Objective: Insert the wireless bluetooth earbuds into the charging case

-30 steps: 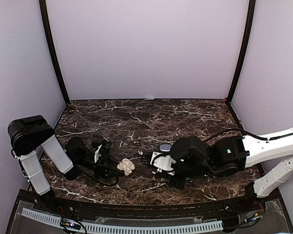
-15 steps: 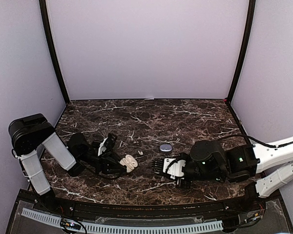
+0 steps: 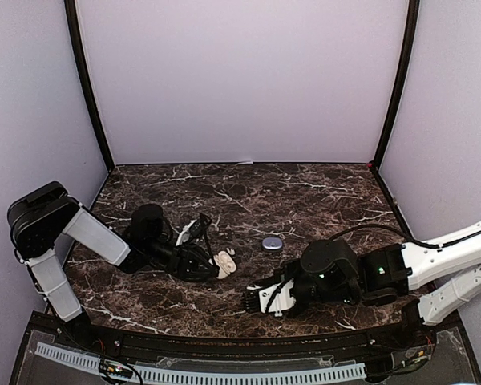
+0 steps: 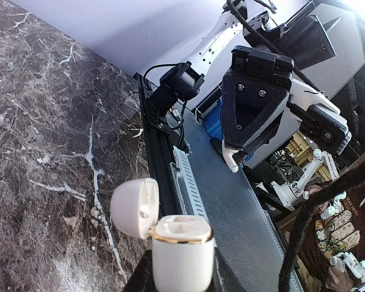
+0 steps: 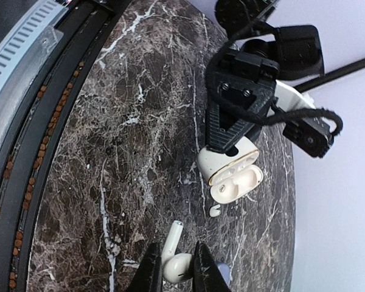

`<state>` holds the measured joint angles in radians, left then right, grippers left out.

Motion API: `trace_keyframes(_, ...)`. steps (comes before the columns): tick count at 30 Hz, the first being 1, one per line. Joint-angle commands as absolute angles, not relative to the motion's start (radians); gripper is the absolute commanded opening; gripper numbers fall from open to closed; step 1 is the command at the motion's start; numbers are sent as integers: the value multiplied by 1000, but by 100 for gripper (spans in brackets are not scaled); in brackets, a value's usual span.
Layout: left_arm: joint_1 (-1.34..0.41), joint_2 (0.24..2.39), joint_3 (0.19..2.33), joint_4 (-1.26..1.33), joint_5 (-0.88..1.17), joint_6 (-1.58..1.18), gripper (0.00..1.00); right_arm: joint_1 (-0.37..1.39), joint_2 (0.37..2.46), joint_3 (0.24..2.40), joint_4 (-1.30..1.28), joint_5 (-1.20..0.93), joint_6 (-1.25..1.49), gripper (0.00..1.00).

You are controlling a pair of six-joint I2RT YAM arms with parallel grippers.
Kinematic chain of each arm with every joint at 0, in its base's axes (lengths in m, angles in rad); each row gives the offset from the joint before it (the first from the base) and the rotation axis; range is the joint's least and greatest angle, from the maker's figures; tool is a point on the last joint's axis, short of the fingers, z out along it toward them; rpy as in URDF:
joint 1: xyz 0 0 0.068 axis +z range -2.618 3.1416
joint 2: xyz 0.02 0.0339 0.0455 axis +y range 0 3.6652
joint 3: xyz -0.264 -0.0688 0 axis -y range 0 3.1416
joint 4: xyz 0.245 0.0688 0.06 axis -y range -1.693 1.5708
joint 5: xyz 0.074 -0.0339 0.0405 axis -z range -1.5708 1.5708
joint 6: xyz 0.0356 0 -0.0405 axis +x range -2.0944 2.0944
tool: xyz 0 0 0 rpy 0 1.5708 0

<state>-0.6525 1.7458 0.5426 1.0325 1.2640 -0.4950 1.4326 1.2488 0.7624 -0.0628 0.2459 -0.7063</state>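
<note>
In the overhead view my left gripper (image 3: 215, 264) clamps the open charging case (image 3: 224, 261), its wrist view agrees, and on the right wrist my right gripper (image 5: 175, 266) pinches a white earbud (image 5: 175, 258), perhaps off-centre, so a tilted insertion could flick it loose.

Walls: pale lilac, plain and matte; back wall (image 3: 240, 80), left wall (image 3: 24, 96), right wall (image 3: 457, 104).
Corners: black posts (image 3: 86, 88) stand where the back wall meets the side walls.
Table: dark brown marble-look top (image 3: 321, 188), veined white.
Near edge: black rail (image 3: 224, 338), then a pale slotted strip (image 3: 224, 374).
Light: soft, even.
</note>
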Motion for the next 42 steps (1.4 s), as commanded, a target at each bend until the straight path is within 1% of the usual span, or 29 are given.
trace_keyframes(1, -653, 1690, 582, 805, 1316, -404, 0, 1435, 1258, 758, -7, 190, -835, 0)
trace_keyframes(7, -675, 1640, 632, 530, 1280, -229, 0, 1424, 1248, 724, 10, 124, -902, 0)
trace_keyframes(11, -691, 1626, 674, 396, 1264, -141, 0, 1415, 1239, 699, 34, 78, -946, 0)
trace_keyframes(20, -719, 1669, 732, 334, 1307, -118, 0, 1405, 1250, 666, 77, 39, -1049, 0)
trace_keyframes(35, -772, 1739, 846, 88, 1344, 39, 0, 1361, 1327, 741, 56, 1, -1118, 0)
trace_keyframes(42, -793, 1753, 872, 34, 1342, 87, 0, 1345, 1345, 756, 67, -3, -1136, 0)
